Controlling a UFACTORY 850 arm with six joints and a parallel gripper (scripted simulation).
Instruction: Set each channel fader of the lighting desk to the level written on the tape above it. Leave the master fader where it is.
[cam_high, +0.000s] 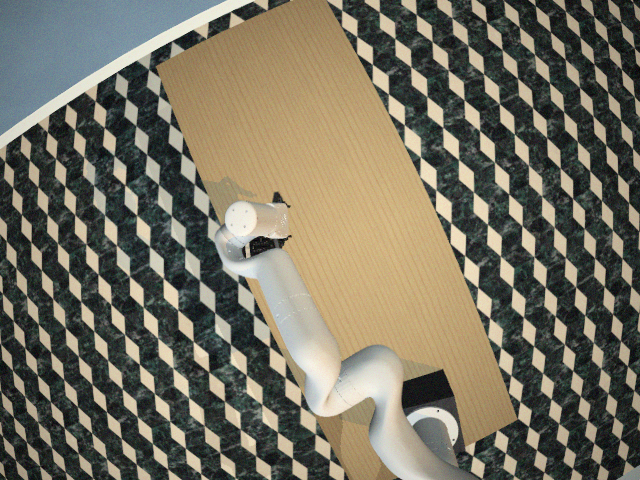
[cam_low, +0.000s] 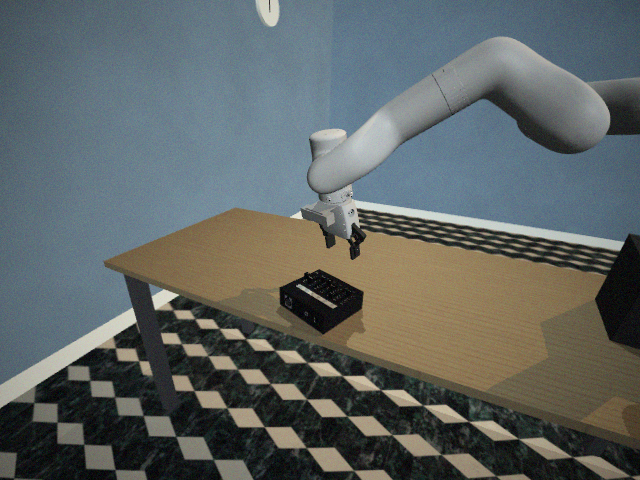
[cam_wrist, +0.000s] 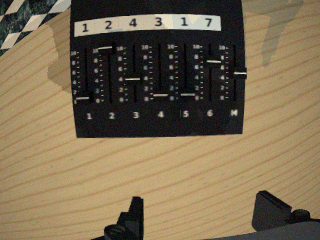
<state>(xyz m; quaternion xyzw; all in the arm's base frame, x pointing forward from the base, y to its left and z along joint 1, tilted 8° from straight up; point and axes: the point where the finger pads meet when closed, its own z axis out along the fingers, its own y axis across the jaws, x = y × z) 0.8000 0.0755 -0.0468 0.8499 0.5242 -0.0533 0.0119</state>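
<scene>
Gripper (cam_low: 341, 246) hangs spread and empty above the lighting desk (cam_wrist: 155, 59). Recommend descending squarely over one channel fader cap (cam_wrist: 106, 47) (tape (cam_wrist: 147, 24) reads 1-2-4-3-1-7), avoiding the master fader (cam_wrist: 240, 74).

I see a long wooden table (cam_low: 465, 310) with thin lines running along its top. One gray leg (cam_low: 149, 341) holds up the near corner. A black box (cam_low: 622, 294) sits on the table at the far right end, and from the top view it is a dark block (cam_high: 426, 388) near the table's end. The floor (cam_low: 258, 413) has dark green and cream diamond tiles. Blue walls (cam_low: 129, 103) stand behind, with a white strip (cam_low: 67, 353) along the bottom. A round white thing (cam_low: 267, 11) hangs high on the wall.
</scene>
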